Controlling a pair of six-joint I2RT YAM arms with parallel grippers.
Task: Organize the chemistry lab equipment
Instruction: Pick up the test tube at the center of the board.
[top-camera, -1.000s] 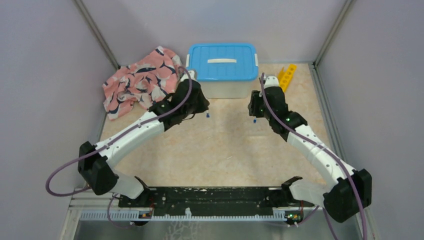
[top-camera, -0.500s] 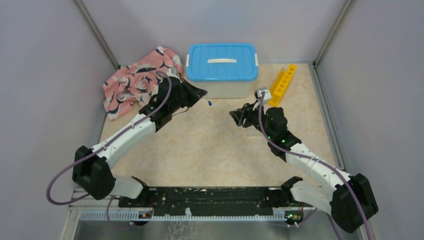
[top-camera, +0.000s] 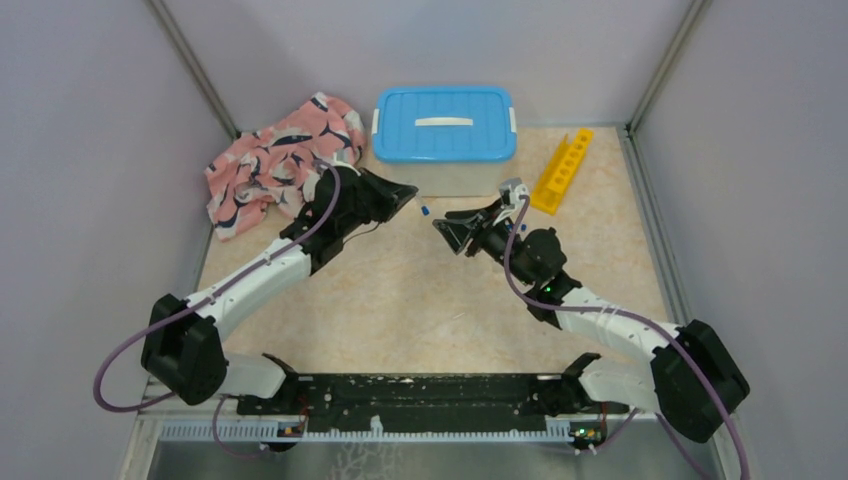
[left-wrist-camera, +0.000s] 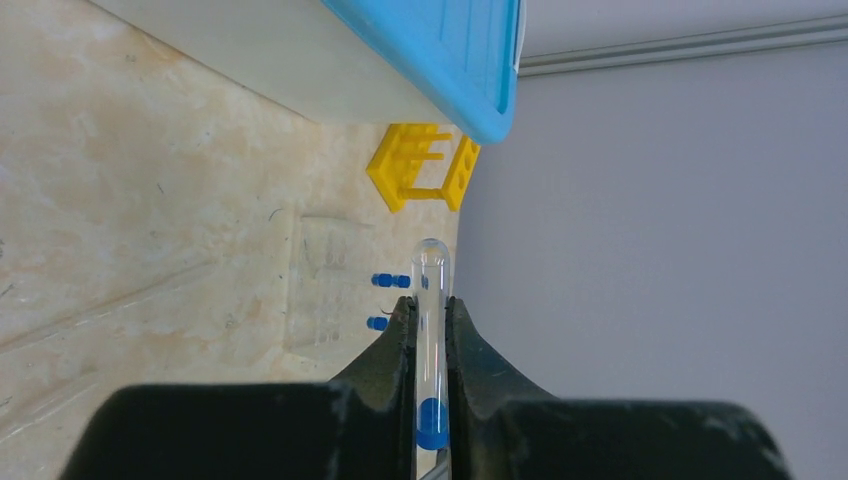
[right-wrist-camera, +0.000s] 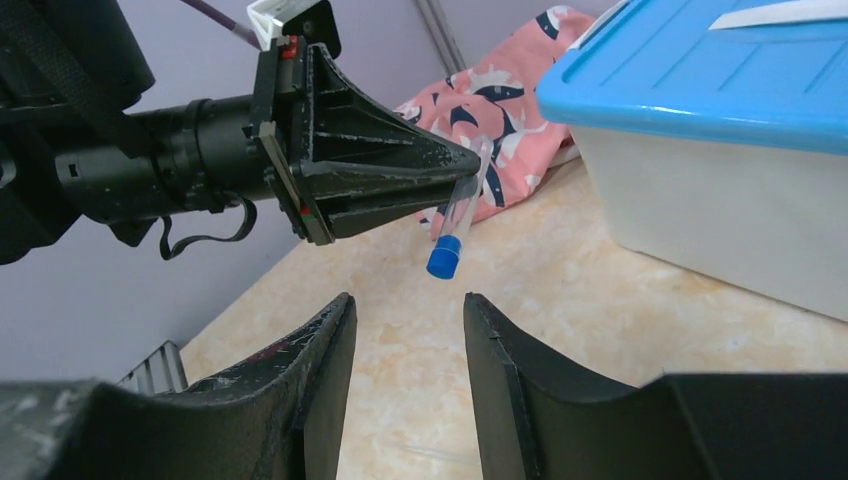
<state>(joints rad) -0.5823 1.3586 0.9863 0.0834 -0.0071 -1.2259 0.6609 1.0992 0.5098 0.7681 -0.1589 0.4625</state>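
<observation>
Overhead: just in front of the blue-lidded bin (top-camera: 445, 120), the left gripper (top-camera: 411, 189) pinches a thin clear tube (top-camera: 424, 210), blue cap hanging down. Left wrist: its rounded glass end pokes past the clamped fingers. Right wrist: right gripper (right-wrist-camera: 405, 305) spread apart, facing the tube.

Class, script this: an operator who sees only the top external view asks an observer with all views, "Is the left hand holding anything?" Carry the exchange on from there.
Observer: Yes. The left wrist view shows the left hand shut on a clear tube, whose rounded end sticks out beyond it.
Operator: Where is its cap?
Observer: The right wrist view shows the blue cap hanging below that hand, with the tube tilted.
Operator: Is the right hand ready to take it?
Observer: The right hand is open and empty, facing the cap.
</observation>
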